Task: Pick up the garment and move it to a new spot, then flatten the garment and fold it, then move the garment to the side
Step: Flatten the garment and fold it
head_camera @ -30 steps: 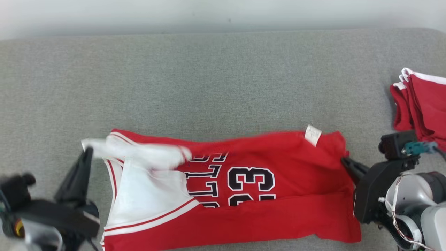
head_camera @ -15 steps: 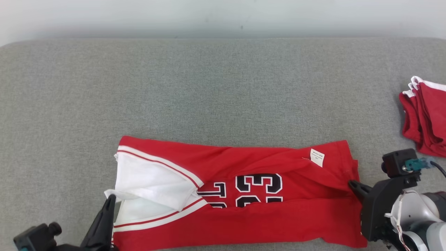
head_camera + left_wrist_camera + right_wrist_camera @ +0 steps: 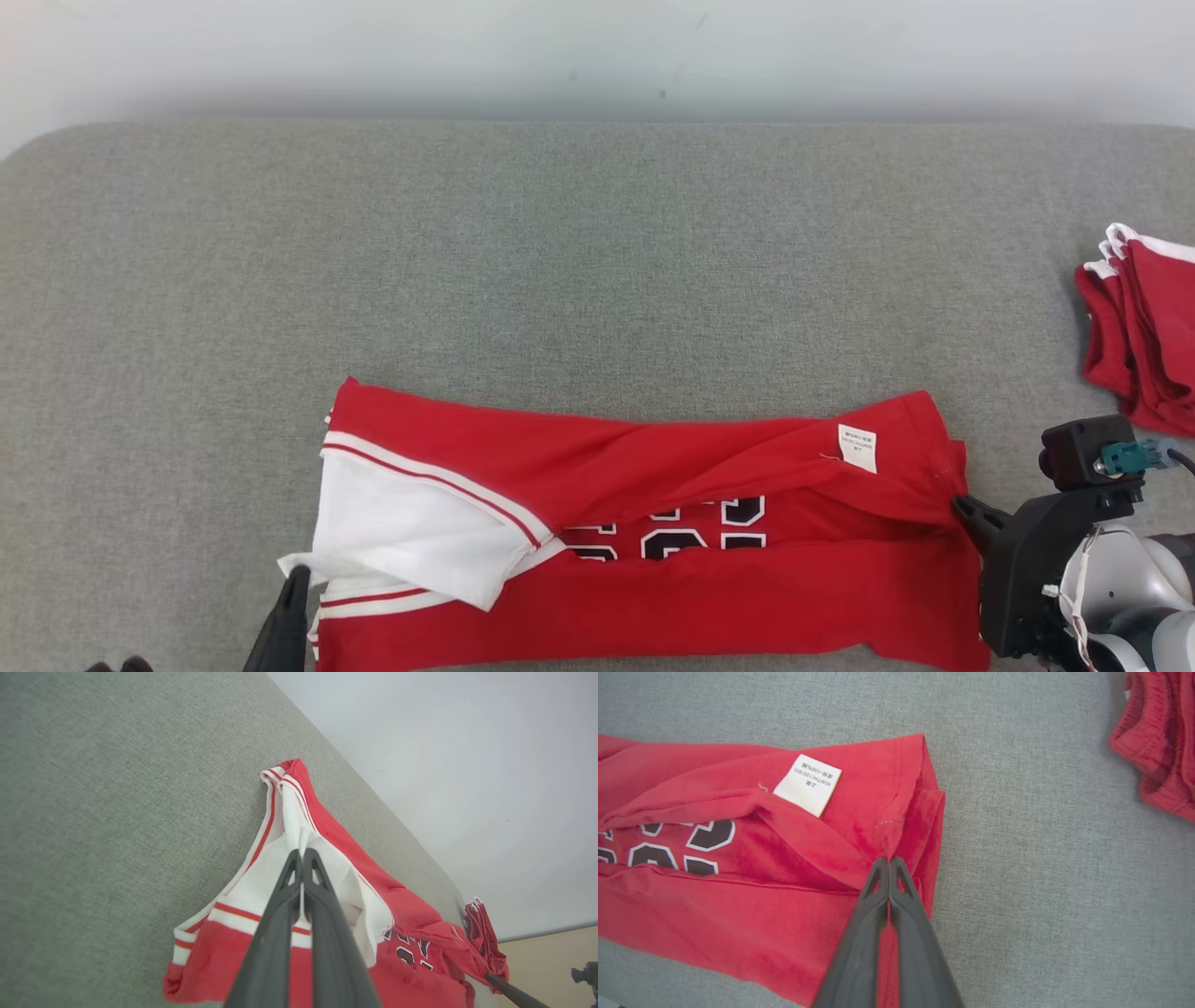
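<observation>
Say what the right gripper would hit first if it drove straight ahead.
The red basketball jersey, whose hem the right gripper pinches; beyond that fold, probably the grey fabric surface.

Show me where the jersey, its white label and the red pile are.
jersey [image 3: 653, 597], head view, lower red fold.
label [image 3: 808, 785], right wrist view, its middle.
red pile [image 3: 1158, 327], head view, top layer.

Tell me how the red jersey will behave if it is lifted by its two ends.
Probably floppy: the jersey lies in soft folds, so its middle would likely sag between the left claw and the right claw. It seems thin and light, since a small pinch at each end bunches the cloth.
</observation>
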Robot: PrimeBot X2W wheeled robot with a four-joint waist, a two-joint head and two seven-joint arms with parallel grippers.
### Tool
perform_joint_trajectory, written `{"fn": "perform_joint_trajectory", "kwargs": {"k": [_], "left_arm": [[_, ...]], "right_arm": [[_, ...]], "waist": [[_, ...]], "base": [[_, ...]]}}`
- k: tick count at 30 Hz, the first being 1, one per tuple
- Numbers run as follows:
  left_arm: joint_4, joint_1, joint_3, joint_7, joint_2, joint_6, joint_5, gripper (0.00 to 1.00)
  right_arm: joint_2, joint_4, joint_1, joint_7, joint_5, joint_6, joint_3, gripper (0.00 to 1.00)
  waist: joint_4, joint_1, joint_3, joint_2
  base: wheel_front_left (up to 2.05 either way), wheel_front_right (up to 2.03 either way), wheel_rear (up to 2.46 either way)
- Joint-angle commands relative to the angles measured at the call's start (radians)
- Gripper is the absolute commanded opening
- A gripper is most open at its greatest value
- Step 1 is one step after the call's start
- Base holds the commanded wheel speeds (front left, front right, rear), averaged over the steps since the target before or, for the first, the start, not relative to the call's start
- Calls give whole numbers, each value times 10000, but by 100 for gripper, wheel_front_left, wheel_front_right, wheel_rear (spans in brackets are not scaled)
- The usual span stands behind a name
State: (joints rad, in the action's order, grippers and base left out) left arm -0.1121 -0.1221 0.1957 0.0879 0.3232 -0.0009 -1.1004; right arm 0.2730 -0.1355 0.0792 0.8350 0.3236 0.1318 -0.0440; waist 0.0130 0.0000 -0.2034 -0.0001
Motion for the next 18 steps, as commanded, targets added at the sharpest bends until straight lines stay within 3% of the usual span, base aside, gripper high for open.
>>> {"fn": "perform_joint_trajectory", "kwargs": {"k": [1, 9, 10, 11, 12, 18], "left_arm": [[-36, -187, 3, 18, -11, -6, -50, 0], [495, -310, 358, 46, -1, 316, 492, 0], [608, -223, 375, 126, -15, 368, 591, 45], [723, -176, 483, 104, 2, 386, 724, 100], [871, -147, 572, 109, 91, 446, 993, 100], [1414, 120, 750, 632, 284, 719, 1919, 100]], "right_arm": [[-44, 5, -161, -66, -74, -20, -66, 0], [-270, 26, -484, 228, -172, -20, -232, 0], [-300, 2, -490, 245, -154, -20, -233, 17], [-348, -44, -486, 219, -149, -20, -263, 83], [-379, -63, -514, 211, -180, -20, -307, 100], [-760, -168, -727, -75, -404, -20, -805, 100]], "waist": [[33, 0, 41, 1], [102, 0, 177, 1], [110, 0, 204, 1], [111, 0, 235, 1], [108, 0, 272, 1], [119, 0, 518, 1]], "base": [[0, 0, 0], [0, 0, 0], [0, 0, 0], [0, 0, 0], [0, 0, 0], [0, 0, 0]]}}
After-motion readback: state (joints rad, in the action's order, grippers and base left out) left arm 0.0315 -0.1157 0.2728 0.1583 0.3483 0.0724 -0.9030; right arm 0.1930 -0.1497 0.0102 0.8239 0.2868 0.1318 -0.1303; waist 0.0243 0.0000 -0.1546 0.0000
